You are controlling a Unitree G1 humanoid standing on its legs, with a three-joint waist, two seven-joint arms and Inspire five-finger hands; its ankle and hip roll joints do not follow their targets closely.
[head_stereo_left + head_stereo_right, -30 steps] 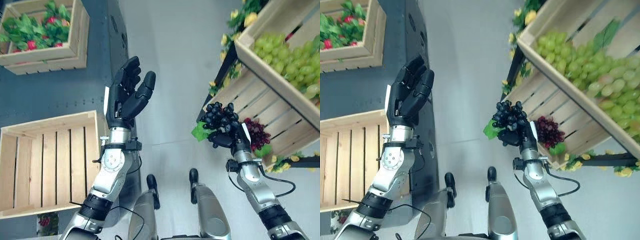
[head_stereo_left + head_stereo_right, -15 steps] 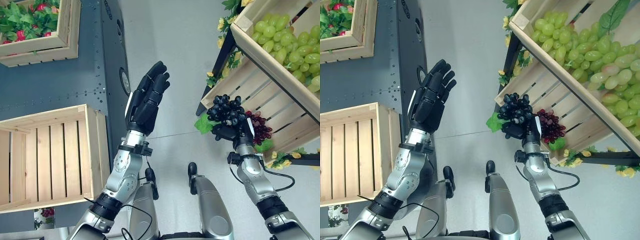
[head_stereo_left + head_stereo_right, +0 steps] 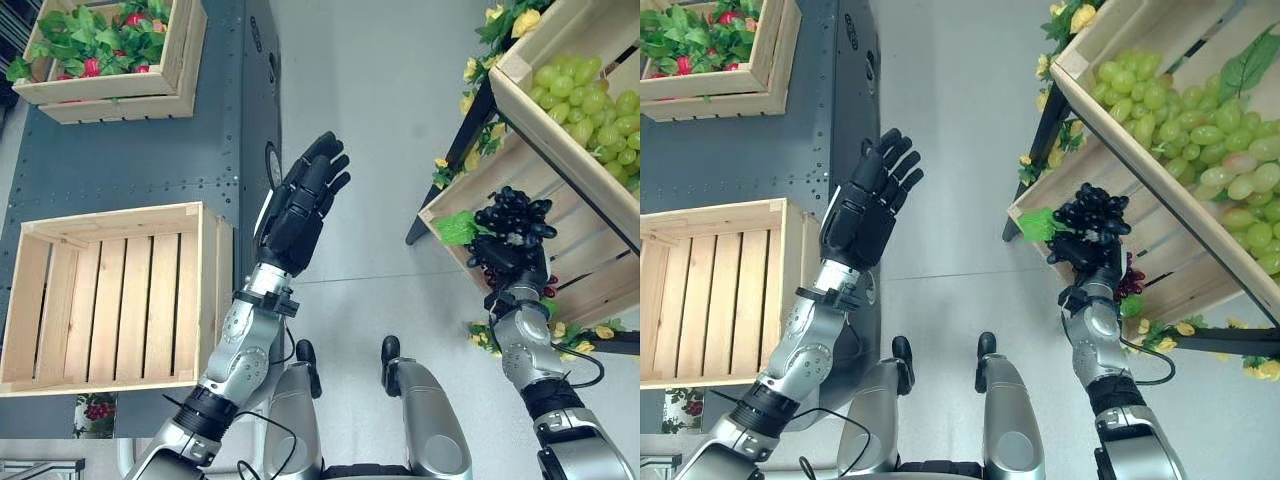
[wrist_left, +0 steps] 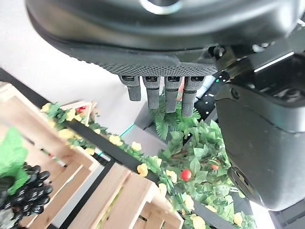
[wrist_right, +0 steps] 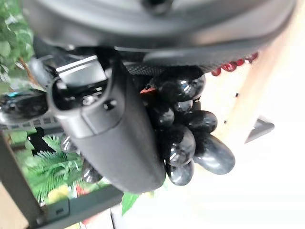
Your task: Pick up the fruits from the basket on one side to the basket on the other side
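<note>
- Lower left of the head views: the left hand point(image 3: 300, 205) is raised over the floor, fingers straight and spread, palm bare, holding nothing. In its wrist view the fingers point(image 4: 164, 90) hang straight.
- Just left of that arm, at the left edge, sits an empty wooden crate point(image 3: 110, 295) with a slatted bottom, resting on a dark grey platform point(image 3: 150, 170).
- Right of centre, the right hand point(image 3: 515, 265) is curled around a bunch of black grapes point(image 3: 510, 215) with a green leaf point(image 3: 455, 228) sticking out on its left. The right wrist view shows the thumb point(image 5: 119, 138) pressed across the dark berries point(image 5: 183, 138), so the grip is closed on the bunch.
- The bunch is held up in front of the open edge of the lower tilted crate point(image 3: 480, 190) on the right, apart from its slats as far as can be told.
- Just behind the right hand, inside that lower crate, lies a bunch of dark red grapes point(image 3: 1130, 280), partly hidden by the hand.
- Above it at the upper right, a second tilted crate point(image 3: 1110, 110) holds green grapes point(image 3: 1180, 110).
- Yellow flowers point(image 3: 470, 75) and foliage run along the black stand point(image 3: 445, 185) carrying both crates.
- Far upper left, another wooden crate point(image 3: 115, 60) on the platform holds green leaves and red fruit.
</note>
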